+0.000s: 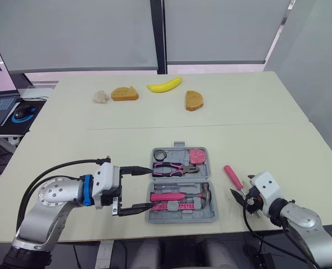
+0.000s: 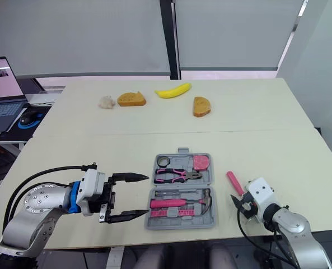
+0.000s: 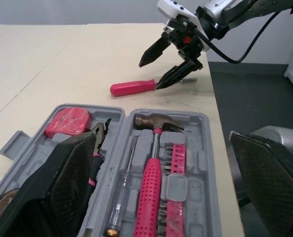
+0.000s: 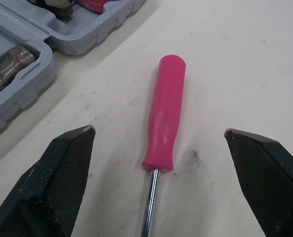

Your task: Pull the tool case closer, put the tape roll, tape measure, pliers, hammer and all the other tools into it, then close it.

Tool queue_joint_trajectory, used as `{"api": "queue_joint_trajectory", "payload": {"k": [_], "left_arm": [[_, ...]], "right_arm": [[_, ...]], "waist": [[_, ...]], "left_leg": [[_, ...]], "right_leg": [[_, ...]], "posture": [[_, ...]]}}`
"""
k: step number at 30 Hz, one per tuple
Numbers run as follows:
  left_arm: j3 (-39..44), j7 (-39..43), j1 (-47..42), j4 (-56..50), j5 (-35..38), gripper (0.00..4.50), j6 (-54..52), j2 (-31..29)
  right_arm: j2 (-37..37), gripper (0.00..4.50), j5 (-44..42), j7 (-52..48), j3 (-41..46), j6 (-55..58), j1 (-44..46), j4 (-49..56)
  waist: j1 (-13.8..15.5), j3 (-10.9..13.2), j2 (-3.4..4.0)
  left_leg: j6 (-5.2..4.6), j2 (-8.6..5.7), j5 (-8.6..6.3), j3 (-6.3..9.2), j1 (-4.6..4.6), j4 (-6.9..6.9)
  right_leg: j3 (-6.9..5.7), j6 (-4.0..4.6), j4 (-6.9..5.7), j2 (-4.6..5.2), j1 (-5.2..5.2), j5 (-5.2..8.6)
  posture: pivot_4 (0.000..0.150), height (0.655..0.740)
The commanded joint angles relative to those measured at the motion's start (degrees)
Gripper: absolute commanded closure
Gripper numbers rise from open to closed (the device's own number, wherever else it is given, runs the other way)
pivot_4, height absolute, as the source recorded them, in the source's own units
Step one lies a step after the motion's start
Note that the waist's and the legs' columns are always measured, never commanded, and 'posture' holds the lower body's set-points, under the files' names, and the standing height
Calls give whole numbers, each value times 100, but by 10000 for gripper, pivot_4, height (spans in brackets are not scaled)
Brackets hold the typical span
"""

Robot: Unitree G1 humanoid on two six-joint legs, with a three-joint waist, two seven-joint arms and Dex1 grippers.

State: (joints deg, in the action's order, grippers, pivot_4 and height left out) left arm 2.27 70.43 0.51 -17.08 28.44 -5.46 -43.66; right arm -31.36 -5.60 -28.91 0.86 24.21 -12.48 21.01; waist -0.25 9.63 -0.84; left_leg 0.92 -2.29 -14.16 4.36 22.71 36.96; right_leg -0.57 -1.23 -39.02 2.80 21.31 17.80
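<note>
Right of the open tool case [image 1: 182, 220], my right gripper [image 4: 158, 131] hangs spread over the pink screwdriver [image 4: 166, 108]; left gripper [image 1: 150, 188] spread too.

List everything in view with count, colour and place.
tool case: 1, grey, open, near table edge
tape roll: 1, dark, case's far-left pocket
tape measure: 1, pink, case's far-right pocket
pliers: 1, pink-black, case's far half
hammer: 1, pink handle, case's near half
screwdriver: 1, pink handle, table, right of case
banana: 1, yellow, table's far side
bread pieces: 2, brown, flanking banana
pale lump: 1, whitish, left of bread
laptop: 1, dark, far left beyond table
left end effector: 1, black, open, case's left edge
right end effector: 1, black, open, at screwdriver
</note>
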Motion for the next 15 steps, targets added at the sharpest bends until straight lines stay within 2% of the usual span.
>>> {"api": "queue_joint_trajectory", "payload": {"k": [1, 10, 15], "left_arm": [[178, -122, -149, -1, 53, 0, 22, 18], [113, -2, -317, -194, 346, 0, -62, 77], [93, 75, -447, -167, 313, 0, -120, 61]], "right_arm": [[-8, 396, -77, -13, 166, 13, 66, 65], [58, 396, -39, 66, 94, 32, -103, 10], [305, 396, -134, 253, 94, 504, 98, -50]], "waist": [[0, 0, 0], [-1, 0, 0], [-5, -1, 1]], "left_leg": [[0, 0, 0, 0, 0, 0], [0, 0, 0, 0, 0, 1], [0, 1, 0, 0, -3, 0]], "right_leg": [[0, 0, 0, 0, 0, 0], [0, 0, -1, 0, 0, 0], [0, 0, -4, -1, -1, 0]], "posture": [[1500, 7400], [1500, 7400], [1500, 7400]]}}
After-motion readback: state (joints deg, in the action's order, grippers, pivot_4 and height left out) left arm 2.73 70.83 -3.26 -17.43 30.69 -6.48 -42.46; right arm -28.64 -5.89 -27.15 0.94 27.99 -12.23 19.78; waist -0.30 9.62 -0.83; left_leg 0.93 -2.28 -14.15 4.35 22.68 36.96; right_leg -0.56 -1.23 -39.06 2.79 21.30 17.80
